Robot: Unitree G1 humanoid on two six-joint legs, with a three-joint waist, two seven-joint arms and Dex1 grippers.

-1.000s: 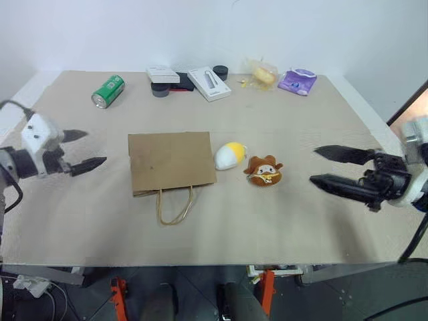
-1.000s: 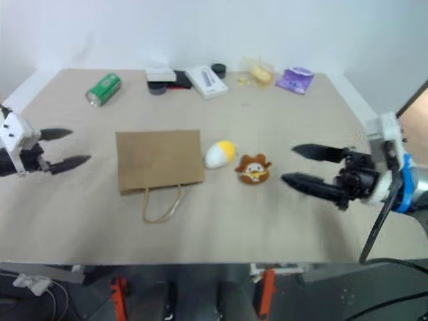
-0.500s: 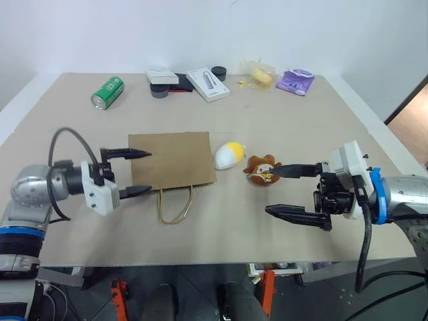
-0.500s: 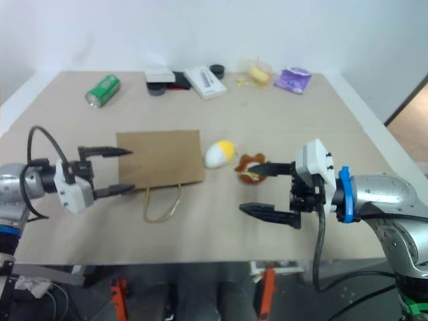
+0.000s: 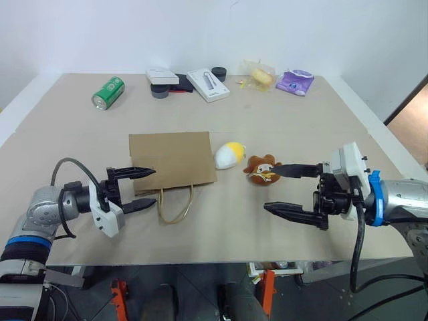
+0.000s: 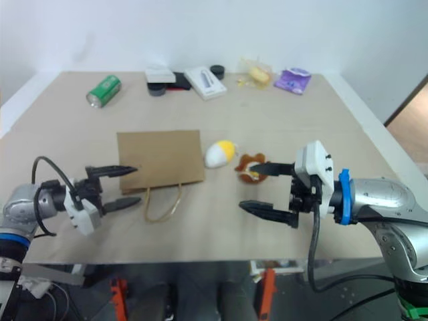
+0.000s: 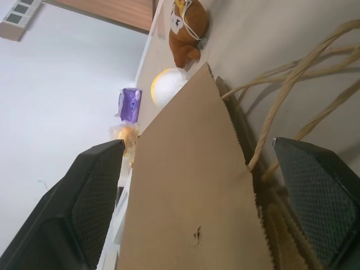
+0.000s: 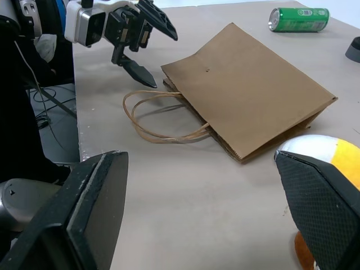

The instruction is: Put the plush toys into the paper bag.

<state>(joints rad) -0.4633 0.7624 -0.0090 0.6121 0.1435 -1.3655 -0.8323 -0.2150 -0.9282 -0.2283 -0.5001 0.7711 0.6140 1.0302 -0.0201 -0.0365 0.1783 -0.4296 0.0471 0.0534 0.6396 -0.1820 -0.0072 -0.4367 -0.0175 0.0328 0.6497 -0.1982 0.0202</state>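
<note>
Left eye view shows the paper bag (image 5: pixel 172 161) lying flat on the table (image 5: pixel 321 114), its mouth pressed closed and its twine handles trailing toward the near edge. If the left gripper (image 5: pixel 142 188), jaws apart at the bag's near corner, catches only a handle, the bag will likely slide instead of opening. The right gripper (image 5: pixel 281 188), also spread and empty, straddles the space just beside the brown toy (image 5: pixel 263 170); a careless approach could nudge it away. The white-and-yellow egg toy (image 5: pixel 229 154) rests against the bag's right edge.
</note>
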